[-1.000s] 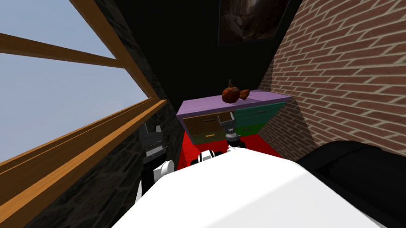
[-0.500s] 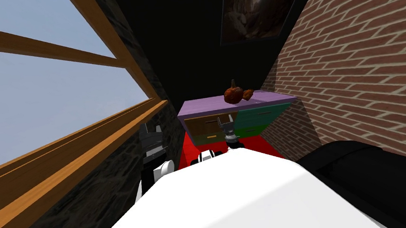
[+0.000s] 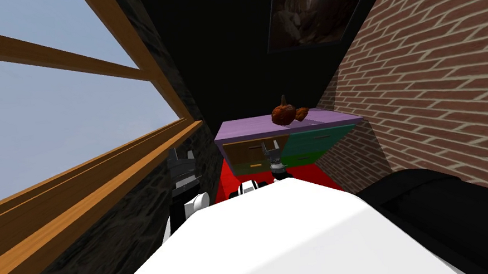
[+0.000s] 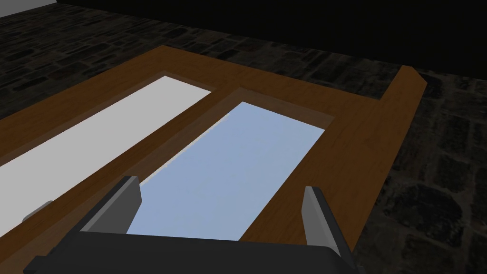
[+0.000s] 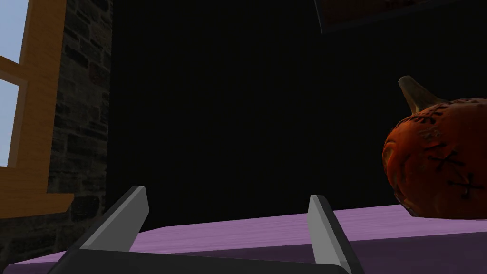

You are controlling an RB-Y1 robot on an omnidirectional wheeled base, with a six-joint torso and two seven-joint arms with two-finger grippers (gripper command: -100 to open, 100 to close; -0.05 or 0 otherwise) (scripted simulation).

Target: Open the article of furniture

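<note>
— What does the head view add?
— The dresser point(image 3: 247, 127) with brown and green drawer fronts point(image 3: 248, 150), just beyond the right gripper point(image 3: 270, 147). Its wrist view adds the purple top point(image 5: 228, 230) and a pumpkin point(image 5: 437, 161). Fingers point(image 5: 133, 211) spread, holding nothing.
— The left gripper point(image 4: 221, 192)?
— Spread too, facing the window point(image 4: 228, 161).

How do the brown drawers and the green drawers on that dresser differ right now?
The brown drawers are on the left, the green drawers on the right. The open right gripper hovers before the brown drawers, not the green ones. Both sit under one purple top.
</note>
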